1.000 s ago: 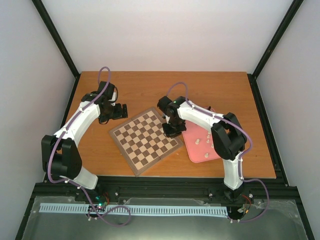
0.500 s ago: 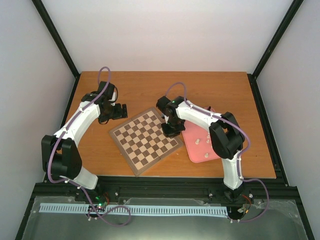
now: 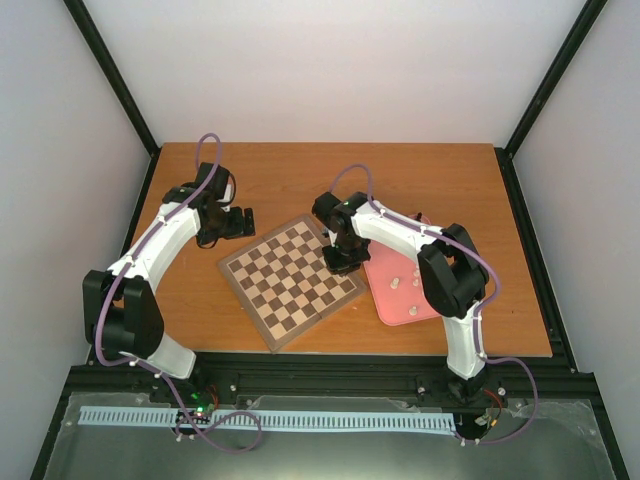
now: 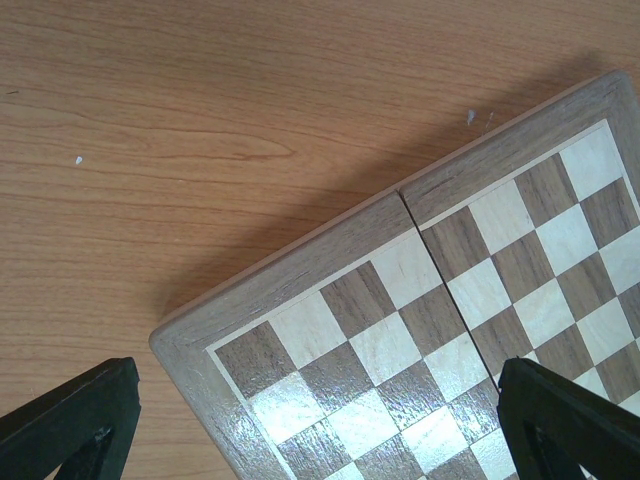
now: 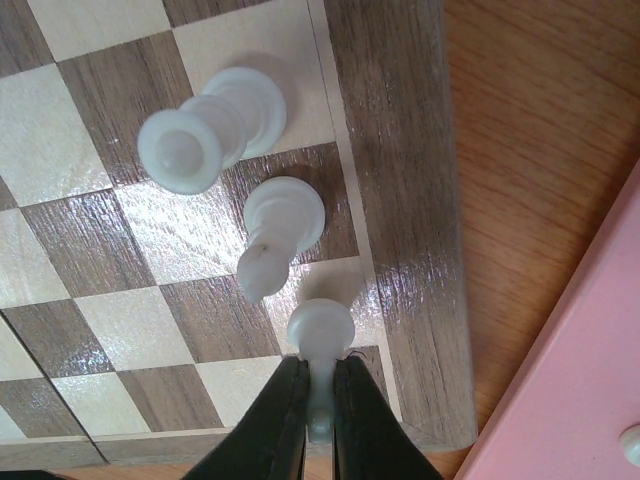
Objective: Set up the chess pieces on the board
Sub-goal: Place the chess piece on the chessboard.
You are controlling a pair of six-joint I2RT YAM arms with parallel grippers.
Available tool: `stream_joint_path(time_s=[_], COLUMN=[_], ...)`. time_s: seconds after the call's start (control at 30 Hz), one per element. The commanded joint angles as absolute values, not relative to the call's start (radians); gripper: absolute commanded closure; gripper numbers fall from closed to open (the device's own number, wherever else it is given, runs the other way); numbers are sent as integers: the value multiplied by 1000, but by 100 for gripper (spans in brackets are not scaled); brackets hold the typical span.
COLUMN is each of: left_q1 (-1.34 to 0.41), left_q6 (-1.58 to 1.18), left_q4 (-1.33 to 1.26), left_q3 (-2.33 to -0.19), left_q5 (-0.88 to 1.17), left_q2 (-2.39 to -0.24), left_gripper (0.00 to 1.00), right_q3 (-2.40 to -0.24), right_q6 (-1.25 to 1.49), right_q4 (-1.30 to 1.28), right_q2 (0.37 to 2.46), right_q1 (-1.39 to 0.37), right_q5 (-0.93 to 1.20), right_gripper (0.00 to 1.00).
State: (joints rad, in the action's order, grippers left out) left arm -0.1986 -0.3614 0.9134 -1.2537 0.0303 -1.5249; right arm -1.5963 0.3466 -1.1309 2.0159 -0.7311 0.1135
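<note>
The chessboard [image 3: 290, 281] lies turned at an angle in the middle of the table. My right gripper [image 5: 320, 400] hangs over its right edge, also seen from above [image 3: 343, 257], and is shut on a white chess piece [image 5: 320, 330] with a round head. Two more white pieces stand on the edge row beside it: a tall one [image 5: 205, 135] and a second one [image 5: 280, 225]. My left gripper [image 3: 228, 222] hovers over the table near the board's far-left corner [image 4: 190, 345]; its fingers [image 4: 75, 415] are wide apart and empty. No black pieces show.
A pink tray [image 3: 415, 290] lies right of the board, its edge showing in the right wrist view [image 5: 590, 360], with a few small white pieces [image 3: 396, 283] on it. Black frame posts stand at the table's sides.
My right gripper has shifted slightly left over the board's right edge. The left arm has not moved.
</note>
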Motion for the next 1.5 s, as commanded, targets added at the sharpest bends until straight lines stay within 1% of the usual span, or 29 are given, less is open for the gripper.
stream_joint_path(time_s=[0.0, 0.43, 0.7, 0.77, 0.83, 0.93, 1.07, 1.1, 1.17, 1.2, 1.27, 1.47], left_q1=[-204, -204, -204, -204, -204, -204, -204, -204, -204, -204, -204, -204], left_q6=[-340, -340, -341, -340, -339, -340, -340, -340, -340, -340, -340, -340], left_q4=[912, 912, 910, 910, 910, 909, 908, 909, 909, 910, 910, 912], left_q3=[-1275, -1271, -1269, -1270, -1271, -1272, -1272, -1273, -1272, -1272, -1270, -1270], left_q5=[29, 28, 28, 28, 28, 29, 31, 32, 31, 31, 29, 34], left_q2=[-1510, -1508, -1511, -1510, -1511, -1511, -1512, -1511, -1510, -1508, -1506, -1502], left_gripper=[0, 0, 0, 0, 0, 0, 0, 0, 0, 0, 0, 0], right_q3=[-1617, -1604, -1604, -1603, -1605, -1606, -1606, -1605, -1605, -1607, -1611, -1576], right_q6=[339, 332, 322, 321, 325, 337, 347, 348, 348, 351, 361, 414], right_q4=[-1141, -1133, -1136, -1143, -1145, -1144, -1147, -1146, -1147, -1150, -1160, -1224], right_q2=[2029, 2019, 2012, 2005, 1991, 1964, 1954, 1951, 1936, 1925, 1893, 1756], right_q1=[-742, -745, -753, -753, -753, -753, -752, -752, -752, -752, -751, -700], right_q5=[111, 122, 141, 136, 121, 91, 70, 66, 55, 45, 21, -55], right_gripper=[91, 84, 83, 81, 77, 69, 65, 63, 55, 53, 50, 47])
